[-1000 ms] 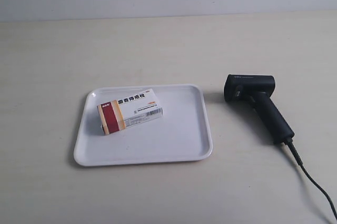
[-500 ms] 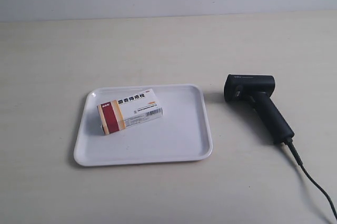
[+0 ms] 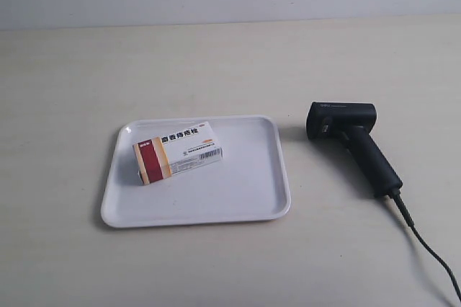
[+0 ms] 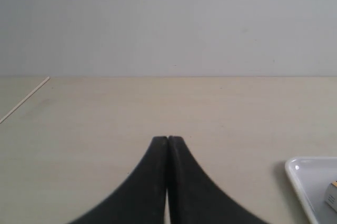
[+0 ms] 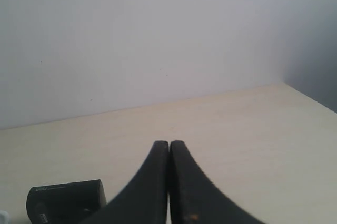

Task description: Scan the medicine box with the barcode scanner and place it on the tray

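The medicine box (image 3: 177, 153), white with a dark red and tan end, lies flat in the left half of the white tray (image 3: 245, 192). The black barcode scanner (image 3: 351, 141) lies on the table to the tray's right, its cable trailing to the lower right corner. No arm shows in the exterior view. My left gripper (image 4: 168, 139) is shut with nothing in it, over bare table; a corner of the tray (image 4: 303, 179) and a sliver of the box (image 4: 332, 195) show at its side. My right gripper (image 5: 169, 143) is shut and holds nothing, with the scanner's head (image 5: 66, 199) beside it.
A pale wooden table (image 3: 216, 62) runs back to a plain light wall. A thin pale line (image 4: 23, 101) marks the tabletop in the left wrist view. The table's edge (image 5: 310, 97) shows in the right wrist view.
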Available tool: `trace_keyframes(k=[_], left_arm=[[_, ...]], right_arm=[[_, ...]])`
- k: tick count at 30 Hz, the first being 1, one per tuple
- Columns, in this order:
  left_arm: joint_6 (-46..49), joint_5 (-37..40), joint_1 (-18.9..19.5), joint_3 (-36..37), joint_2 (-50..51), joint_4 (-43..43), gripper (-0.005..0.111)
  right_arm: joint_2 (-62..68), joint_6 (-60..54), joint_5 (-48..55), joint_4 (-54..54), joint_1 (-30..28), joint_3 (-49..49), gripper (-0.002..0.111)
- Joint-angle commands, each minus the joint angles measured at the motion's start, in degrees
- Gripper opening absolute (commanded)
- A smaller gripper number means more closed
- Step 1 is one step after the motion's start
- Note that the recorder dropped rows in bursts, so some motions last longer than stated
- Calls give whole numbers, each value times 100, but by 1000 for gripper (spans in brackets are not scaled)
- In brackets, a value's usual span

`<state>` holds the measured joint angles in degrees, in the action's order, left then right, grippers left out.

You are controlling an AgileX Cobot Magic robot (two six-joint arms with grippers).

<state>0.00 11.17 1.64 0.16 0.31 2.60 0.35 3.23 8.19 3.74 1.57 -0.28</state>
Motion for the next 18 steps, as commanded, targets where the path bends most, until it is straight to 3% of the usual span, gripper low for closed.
trace_keyframes(k=[1, 18], left_arm=[[0, 28, 10, -16, -31, -24, 2], [0, 28, 10, -16, -31, -24, 2]], right_arm=[[-35, -20, -4, -29, -24, 28, 0], [-35, -21, -59, -29, -24, 28, 0]])
